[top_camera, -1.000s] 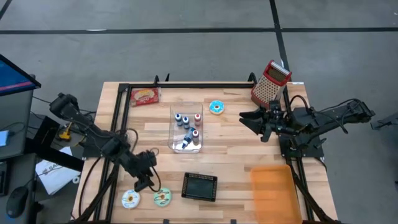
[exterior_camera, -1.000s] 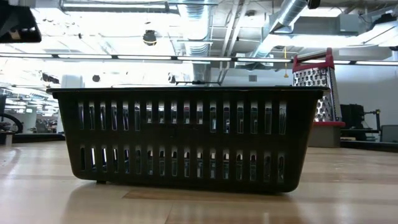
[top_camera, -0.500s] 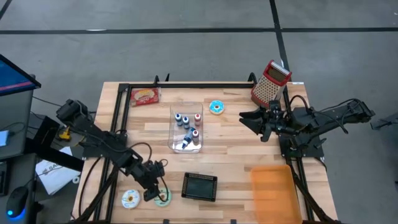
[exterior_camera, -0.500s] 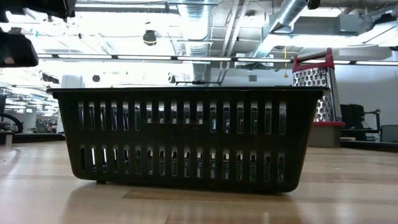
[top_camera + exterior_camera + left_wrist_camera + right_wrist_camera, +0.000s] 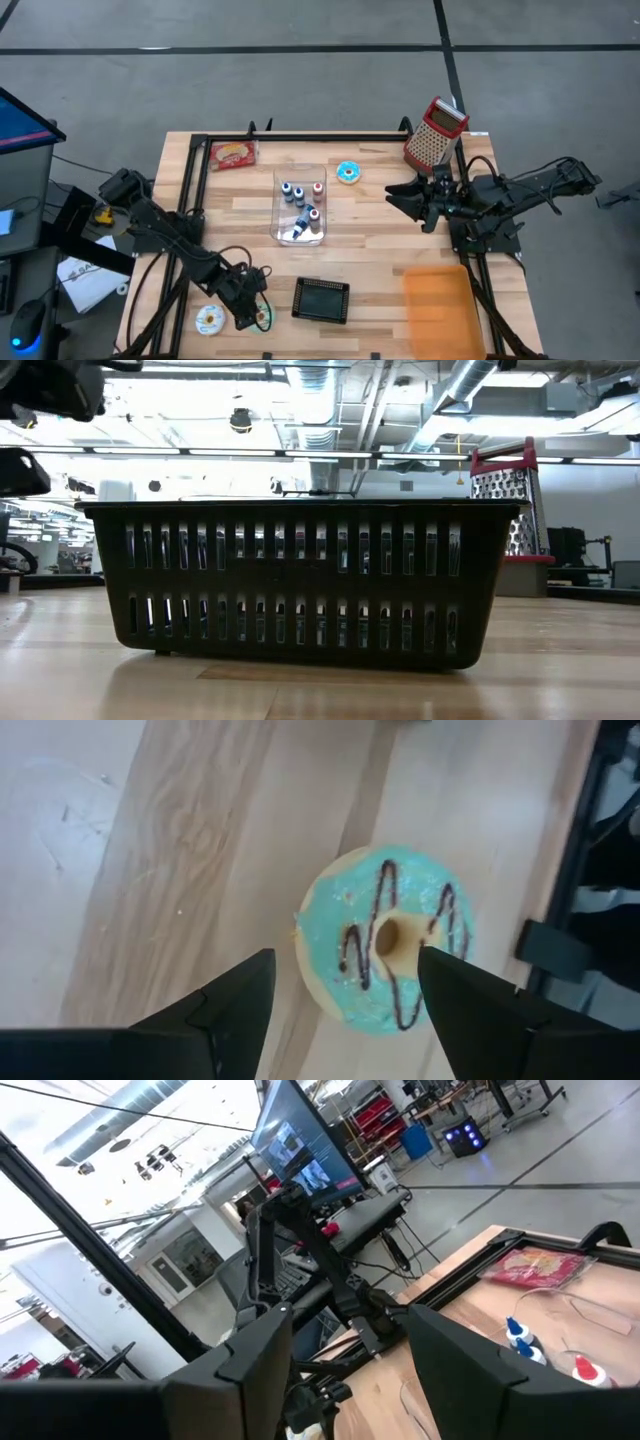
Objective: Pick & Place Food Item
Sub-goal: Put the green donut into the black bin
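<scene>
Desk: a wooden top framed by dark rails, wide enough that both arms reach it from opposite ends; everything below sits on it.
Orange tray: flat on the right arm's side, well away from either set of fingers; a possible drop spot, though the task sentence does not say so.
Black basket: near the front edge, just beside the left gripper's fingers on their inner side. It fills the low view with its slatted wall, and looks to me the likelier target because it is so close.
Clear bin: mid-desk between the two arms, holding small blue and red bottles, apart from both grippers.
Grater: upright at the far corner, behind the right gripper's fingers; seemingly clutter.
Right gripper: parked level above the desk, fingers apart and holding nothing, kept clear so the left arm can work.
Left gripper: tilted steeply down over the front corner, fingers spread wide and empty, so they can straddle the food.
Teal donut: the task's item, lying flat with chocolate drizzle, framed between the left fingertips, not yet gripped.
White donut: just beside the left fingers on their outer side, untouched.
</scene>
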`<control>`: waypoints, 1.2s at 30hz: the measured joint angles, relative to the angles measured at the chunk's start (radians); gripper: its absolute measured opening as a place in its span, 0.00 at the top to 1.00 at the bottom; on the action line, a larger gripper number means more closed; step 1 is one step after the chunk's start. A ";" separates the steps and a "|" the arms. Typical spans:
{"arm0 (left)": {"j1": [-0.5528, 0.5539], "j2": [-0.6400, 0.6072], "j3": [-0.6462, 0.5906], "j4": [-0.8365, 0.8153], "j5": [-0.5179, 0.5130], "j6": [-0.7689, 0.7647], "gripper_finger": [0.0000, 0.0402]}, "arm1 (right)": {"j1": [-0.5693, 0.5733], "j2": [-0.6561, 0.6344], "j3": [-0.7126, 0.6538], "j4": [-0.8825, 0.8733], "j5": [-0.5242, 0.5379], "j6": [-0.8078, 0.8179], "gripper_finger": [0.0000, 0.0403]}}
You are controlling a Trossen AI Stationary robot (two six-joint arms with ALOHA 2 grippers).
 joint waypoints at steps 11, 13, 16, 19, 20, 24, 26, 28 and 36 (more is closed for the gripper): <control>-0.017 0.064 0.000 0.053 -0.020 0.000 0.40 | 0.000 0.000 0.000 0.000 0.000 0.007 0.52; -0.017 0.078 0.000 0.049 -0.027 0.000 0.40 | 0.000 0.000 0.000 0.000 0.000 0.008 0.52; -0.016 0.094 0.000 0.051 -0.032 0.000 0.40 | 0.000 0.000 0.000 0.000 0.000 0.012 0.52; -0.016 0.108 0.000 0.052 -0.033 0.000 0.40 | 0.000 0.000 0.000 0.000 0.000 0.014 0.52; -0.016 0.111 0.000 0.054 -0.033 -0.001 0.40 | 0.000 0.000 0.000 0.000 0.000 0.015 0.52; -0.016 0.122 0.000 0.061 -0.032 -0.026 0.44 | 0.000 0.000 0.000 0.000 0.000 0.015 0.52; -0.016 0.122 0.000 0.070 -0.032 -0.041 0.49 | 0.000 0.000 0.000 0.000 0.000 0.015 0.52; -0.016 0.122 0.000 0.081 -0.031 -0.049 0.55 | 0.000 0.000 0.000 0.000 0.000 0.015 0.52; -0.016 0.114 0.000 0.134 -0.052 -0.107 0.74 | 0.000 0.000 0.000 -0.001 0.000 0.014 0.52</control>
